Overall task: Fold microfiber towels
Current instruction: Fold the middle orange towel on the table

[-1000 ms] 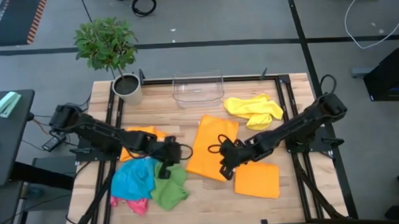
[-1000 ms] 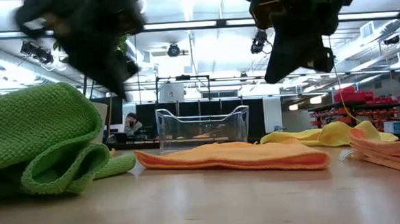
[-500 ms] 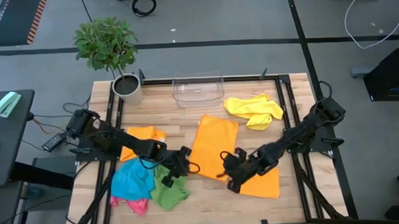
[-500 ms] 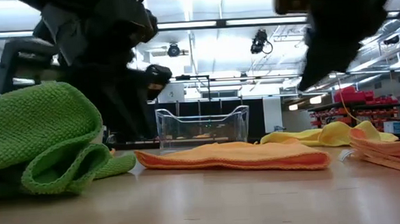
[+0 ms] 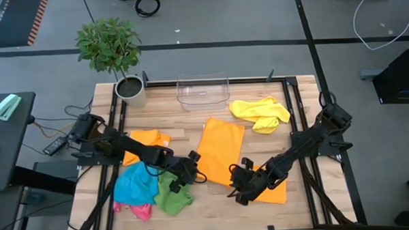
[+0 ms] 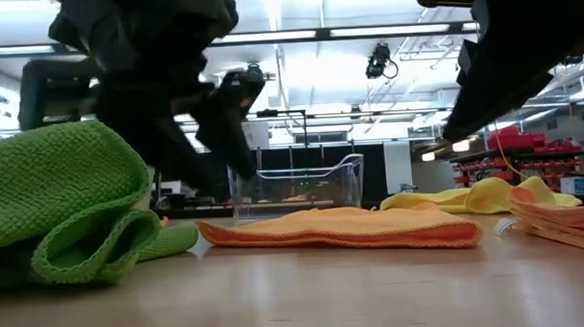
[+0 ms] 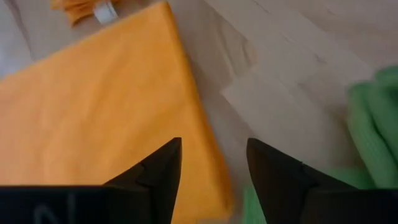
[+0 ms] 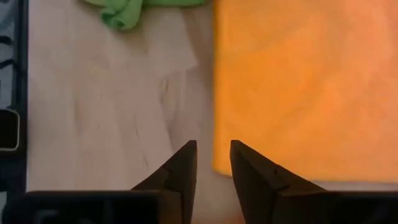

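Item: orange towel [image 5: 221, 153], spread flat at the middle of the table [image 5: 194, 205], running from about 12 o'clock down toward 6. My left pincer [image 5: 193, 169] hangs over its near left corner, fingers parted with nothing between them; in the left wrist view the cloth's edge [image 7: 193, 124] runs just beside the gap. My right pincer [image 5: 242, 185] sits at the near right corner, also spread a little and empty, the cloth's edge [image 8: 214, 112] close beside the tips.

Handling, as I judge it: light, limp, slightly grippy weave. It will sag and drag, not hold shape. Best taken at the two near corners, pinching the top layer only, then carried toward 12 o'clock.

Other stock:
- second orange towel [image 5: 274, 186], folded, at 4 o'clock, partly under my right arm.
- yellow towel [image 5: 259, 112], crumpled, at 1 o'clock.
- green towel [image 5: 172, 197], bunched, at 7 o'clock; blue towel [image 5: 135, 186] beside it, pink towel [image 5: 141, 211] peeking out beneath.
- third orange towel [image 5: 145, 139], at 9 o'clock.

Labels: a small white tag [image 7: 106, 10] shows in the left wrist view; nothing on it can be read. No brand visible.
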Robot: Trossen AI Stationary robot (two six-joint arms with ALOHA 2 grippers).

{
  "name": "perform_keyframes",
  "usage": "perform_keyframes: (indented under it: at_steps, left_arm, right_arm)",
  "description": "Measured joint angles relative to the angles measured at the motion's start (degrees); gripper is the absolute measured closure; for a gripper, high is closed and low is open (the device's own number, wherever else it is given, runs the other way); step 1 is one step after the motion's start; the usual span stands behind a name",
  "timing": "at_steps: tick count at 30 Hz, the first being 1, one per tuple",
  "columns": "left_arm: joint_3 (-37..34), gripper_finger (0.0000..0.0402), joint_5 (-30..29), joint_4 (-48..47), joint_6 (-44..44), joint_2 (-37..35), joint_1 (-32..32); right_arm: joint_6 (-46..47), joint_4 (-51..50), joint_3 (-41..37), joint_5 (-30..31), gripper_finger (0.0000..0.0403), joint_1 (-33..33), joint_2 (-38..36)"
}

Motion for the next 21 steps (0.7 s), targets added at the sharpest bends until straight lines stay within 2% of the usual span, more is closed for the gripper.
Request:
perform_keyframes:
  at_steps: [8, 12, 19, 21]
  left_arm:
    - [-0.1, 0.0229, -0.6, -7.2, 8.0, 0.9, 1.8]
    - [0.0, 0.0228, -0.6, -7.4, 10.7, 0.9, 2.7]
    - [0.0, 0.0230, -0.2, -7.7, 14.8, 1.1, 3.5]
    - [0.0, 0.0230, 2.5, -7.9, 15.5, 1.1, 3.5]
  right_arm:
    - [-0.3, -0.5, -0.1, 0.4, 0.0292, -0.4, 0.4]
    - [-0.6, -0.2, -0.1, 0.4, 0.0292, -0.5, 0.4]
    - [-6.8, -0.1, -0.1, -0.5, 0.0283, -0.4, 0.4]
    - [-8.7, 0.0, 0.0, -0.6, 0.0273, -0.4, 0.7]
